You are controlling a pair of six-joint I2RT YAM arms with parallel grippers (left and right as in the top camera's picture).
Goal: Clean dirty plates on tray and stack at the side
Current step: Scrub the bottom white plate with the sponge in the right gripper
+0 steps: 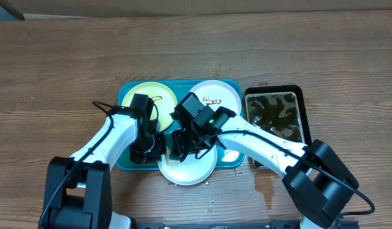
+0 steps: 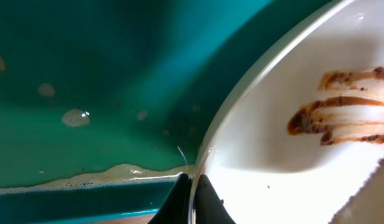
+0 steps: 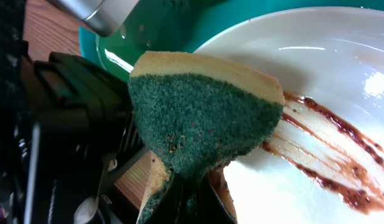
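The teal tray [image 1: 127, 95] holds a pale yellow-green plate [image 1: 148, 95] at back left and a white plate [image 1: 222, 97] with brown sauce at back right. A third white plate [image 1: 196, 172] with brown sauce smears [image 2: 341, 115] overhangs the tray's front edge. My left gripper [image 2: 193, 199] is shut on this plate's rim [image 2: 207, 146]. My right gripper [image 3: 198, 199] is shut on a green-and-yellow sponge [image 3: 204, 115] pressed against the same plate [image 3: 304, 74], beside the smears [image 3: 322, 155].
A black pan [image 1: 274, 124] of murky brown water stands right of the tray. Water is spilled on the wooden table [image 1: 265, 184] in front of the pan. Soapy water pools in the tray [image 2: 104, 177].
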